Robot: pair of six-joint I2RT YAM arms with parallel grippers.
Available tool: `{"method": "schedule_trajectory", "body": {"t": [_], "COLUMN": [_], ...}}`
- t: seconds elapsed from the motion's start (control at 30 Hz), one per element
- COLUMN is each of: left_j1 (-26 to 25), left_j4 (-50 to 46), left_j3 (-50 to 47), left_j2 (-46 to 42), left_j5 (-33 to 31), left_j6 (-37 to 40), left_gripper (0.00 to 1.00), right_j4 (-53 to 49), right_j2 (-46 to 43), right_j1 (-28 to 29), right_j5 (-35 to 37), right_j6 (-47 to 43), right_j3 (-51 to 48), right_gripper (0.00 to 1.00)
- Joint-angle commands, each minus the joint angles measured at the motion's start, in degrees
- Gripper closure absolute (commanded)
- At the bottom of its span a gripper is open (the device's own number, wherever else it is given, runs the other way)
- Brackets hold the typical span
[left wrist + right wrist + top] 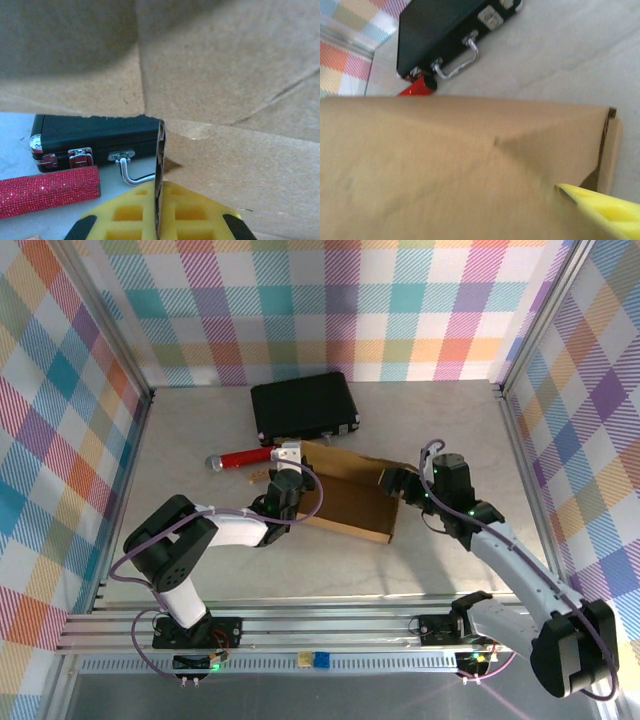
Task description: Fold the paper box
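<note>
Paper box [345,502], half-formed brown cardboard, lies on the counter [450,430] near a black case [303,406], the left hand [158,212] clamped on one wall edge, apparently steadying it, while the right hand [397,481] sits at the opposite end, its spread unclear.

Overhead from behind the arms [235,530], wrist views close on paper box [225,75], sharing black case [95,132]

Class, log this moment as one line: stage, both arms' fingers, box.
stage: folding paper box | left fingers: shut on box wall | right fingers: at box, grip unclear
</note>
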Motion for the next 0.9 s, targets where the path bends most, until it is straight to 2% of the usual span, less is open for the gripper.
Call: {"method": "schedule_trajectory", "body": {"t": [0.0,0.2,0.43,0.6,0.73,0.87], "left_j1": [-1.3,-1.4,-1.5,-1.9,-2.1,-2.0], "left_j4": [-9.4,-9.4,-9.2,-9.4,-9.7,-9.8], "left_j3": [-1.0,-1.0,-1.6,-1.5,-1.7,-2.2], "left_j2": [3.3,3.7,3.1,3.1,2.8,2.3], "left_j5": [1.5,1.1,0.9,0.6,0.5,0.5], "left_j6": [-0.3,-0.4,0.1,1.3,1.7,1.7], "left_gripper": [1.0,1.0,1.0,1.0,1.0,1.0], "right_j4": [-8.8,-12.4,-20.3,-26.9,-34.2,-40.6], "right_j2": [-3.4,-4.8,-7.1,-5.0,-0.3,7.4], "right_j1": [0.5,0.5,0.6,0.5,0.5,0.2], "right_j5": [-3.1,-6.4,-5.8,0.1,8.0,9.3], "right_j6": [0.2,-1.6,3.4,10.0,13.8,20.1], "right_j3": [2.2,5.3,11.9,20.4,30.5,41.7], "right_gripper": [0.23,0.21,0.22,0.23,0.23,0.24]}}
